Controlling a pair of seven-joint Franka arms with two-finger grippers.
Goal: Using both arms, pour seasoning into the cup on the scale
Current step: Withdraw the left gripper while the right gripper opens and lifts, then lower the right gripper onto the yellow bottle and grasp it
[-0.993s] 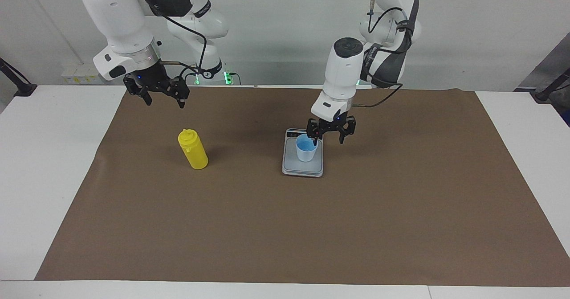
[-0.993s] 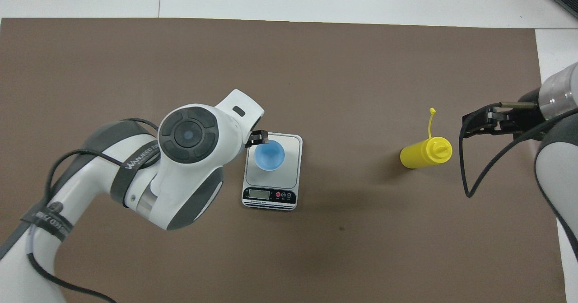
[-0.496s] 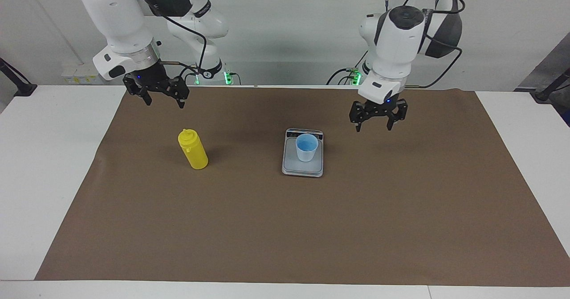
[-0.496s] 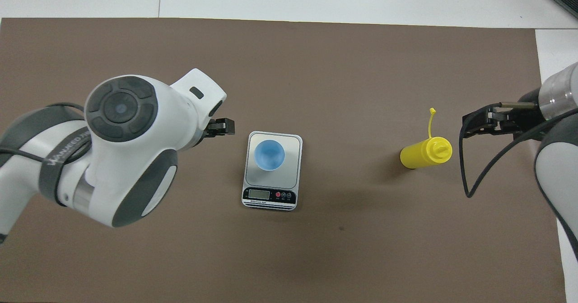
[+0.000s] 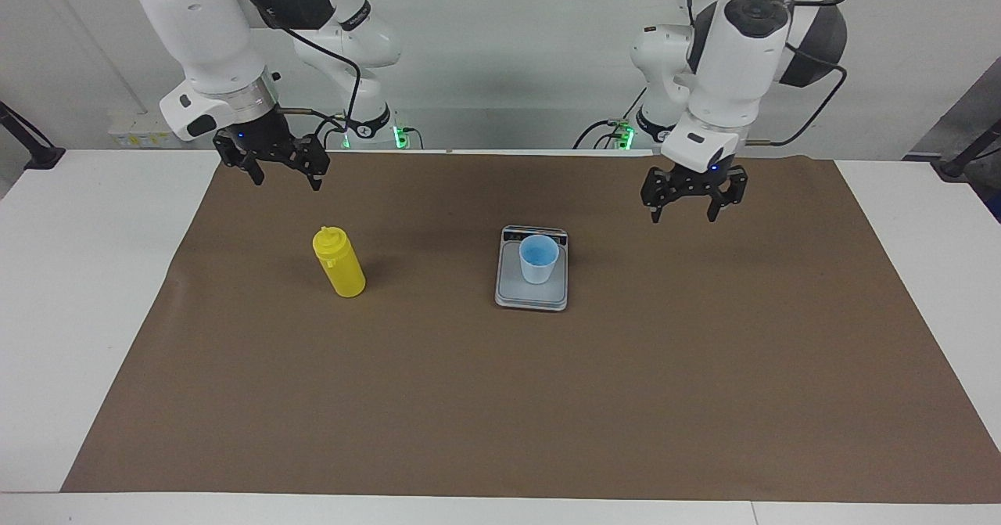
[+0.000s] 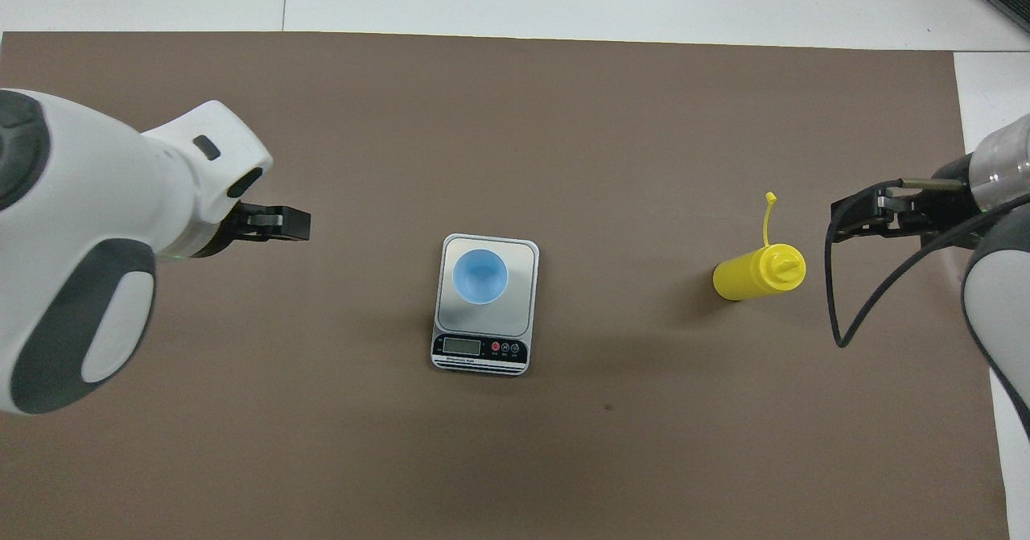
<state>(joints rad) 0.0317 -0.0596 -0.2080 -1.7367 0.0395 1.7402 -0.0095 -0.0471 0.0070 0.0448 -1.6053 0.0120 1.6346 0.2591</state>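
**Both my hands empty, the bottle untouched**

My right gripper (image 5: 270, 167) hangs over the brown mat (image 5: 500, 400) at the right arm's end of the table, fingers spread wide with nothing between them; it sits above the ground just to the right of the seasoning (image 5: 339, 262), apart from it. My left gripper (image 5: 694, 195) hovers over bare mat toward the left arm's end, fingers likewise parted and empty, well apart from the scale (image 5: 531, 294).

The seasoning stands upright on the mat, its cap strap (image 6: 768, 216) sticking out away from me; the cup (image 5: 539, 259) stands upright on the scale's weighing plate, with the display (image 6: 462, 346) at the end nearest me.

As I judge it, the next job is gripping the bottle, and this is where trouble starts; the bottle is tall and narrow, so if one finger meets it before the other, I may tip it over or shove it across the mat. Squeezing soft plastic too hard could squirt seasoning early. The loose strap might catch a finger. Later, a nozzle that is off-centre over the small cup would spill onto the plate; any nudge from either hand could knock the light cup over or disturb the reading.
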